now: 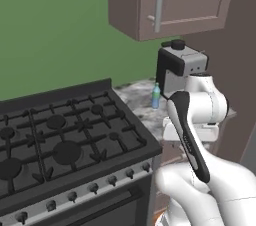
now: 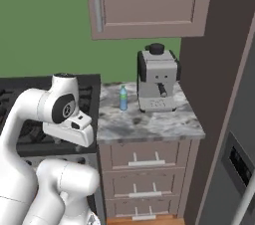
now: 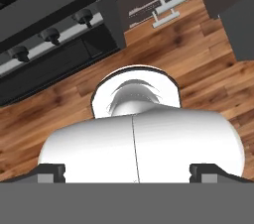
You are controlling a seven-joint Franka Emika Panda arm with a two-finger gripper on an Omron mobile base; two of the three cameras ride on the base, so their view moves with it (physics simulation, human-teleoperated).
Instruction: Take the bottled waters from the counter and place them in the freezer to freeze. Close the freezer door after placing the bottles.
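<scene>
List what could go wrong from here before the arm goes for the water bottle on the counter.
1. The bottle stands close beside the coffee machine; a wide approach with the open gripper could clip the machine or tip the slim bottle.
2. The gripper points down at the floor, far from the counter, so the arm must swing widely, possibly brushing the stove edge.
3. I can make out one bottle; another may be hidden.

Both base views look forward and down from behind the arm. The left one takes in the stove [image 1: 65, 145] at close range, with the tabletop [image 1: 142, 107] toward 2 o'clock. The right one faces the tabletop [image 2: 149, 124] squarely, stove [image 2: 30, 94] at 9 o'clock. They share the coffee machine [image 2: 158, 77] and bottle [image 2: 123, 98]. The hand view points down at the wooden floor [image 3: 198, 59], with the stove front [image 3: 49, 34] toward 11 o'clock.
</scene>
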